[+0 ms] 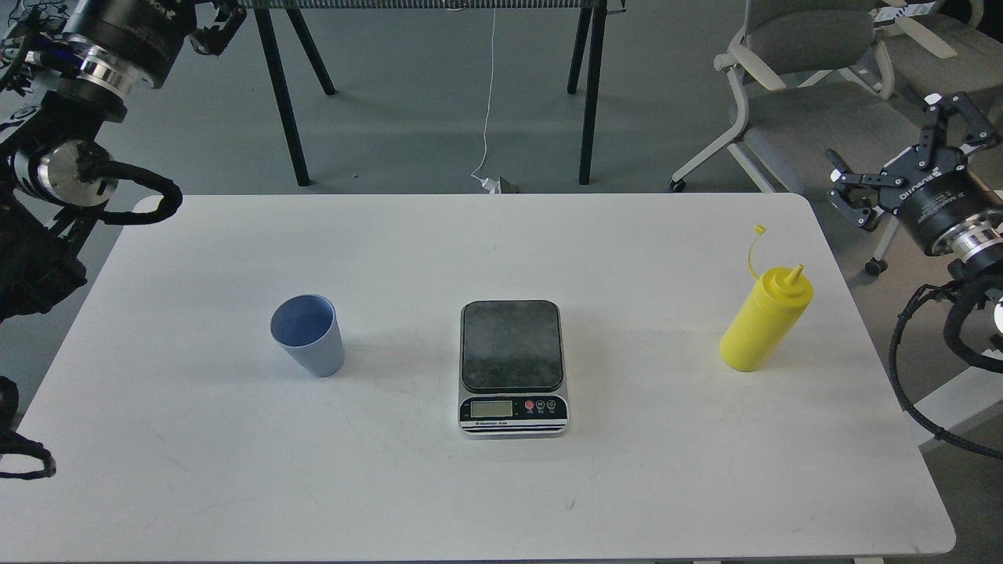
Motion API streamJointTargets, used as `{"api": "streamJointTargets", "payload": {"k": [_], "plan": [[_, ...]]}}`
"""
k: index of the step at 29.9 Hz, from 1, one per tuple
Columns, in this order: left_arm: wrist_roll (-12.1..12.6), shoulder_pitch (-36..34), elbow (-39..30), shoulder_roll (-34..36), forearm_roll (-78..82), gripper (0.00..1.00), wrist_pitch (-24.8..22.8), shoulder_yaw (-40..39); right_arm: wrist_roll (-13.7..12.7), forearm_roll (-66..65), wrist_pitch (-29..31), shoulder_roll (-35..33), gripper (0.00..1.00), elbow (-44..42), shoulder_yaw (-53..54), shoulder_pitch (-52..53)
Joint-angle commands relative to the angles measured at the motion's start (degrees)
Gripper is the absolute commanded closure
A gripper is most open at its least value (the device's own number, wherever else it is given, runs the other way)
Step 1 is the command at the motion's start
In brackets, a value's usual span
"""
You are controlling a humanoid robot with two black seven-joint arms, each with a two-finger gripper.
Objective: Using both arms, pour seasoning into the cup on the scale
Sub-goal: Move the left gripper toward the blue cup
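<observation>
The light-blue cup (pixel 307 335) stands upright on the white table (pixel 235 470), left of the scale. The scale (pixel 512 366) sits at the table's middle with nothing on its dark plate. The yellow seasoning bottle (pixel 766 317) stands upright near the right edge, its cap strap sticking up. My left gripper (pixel 210 23) is high at the top left, far behind the cup and partly cut off by the view's edge. My right gripper (pixel 901 157) is open and empty, off the table's right side, above and behind the bottle.
A grey office chair (pixel 815 78) stands behind the table's right corner. Black frame legs (pixel 592 86) and a white cable (pixel 487 102) are on the floor behind the table. The rounded right edge of the table lies close to the bottle.
</observation>
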Motion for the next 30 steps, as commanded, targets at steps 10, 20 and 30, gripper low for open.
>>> {"api": "streamJointTargets", "payload": {"k": [10, 20, 30], "plan": [[0.0, -10.5, -2.6, 6.9, 41.8, 0.0, 0.0, 1.9, 0.0, 0.0, 0.0, 0.0, 0.01, 0.1, 0.1, -0.1], [0.0, -11.6, -26.5, 10.3, 81.9, 0.0, 0.0, 13.5, 0.0, 0.0, 0.0, 0.5, 0.01, 0.0, 0.2, 0.1], [0.0, -15.8, -34.4, 9.6, 101.1, 0.0, 0.0, 34.4, 0.0, 0.0, 0.0, 0.2, 0.01, 0.0, 0.3, 0.0]]}}
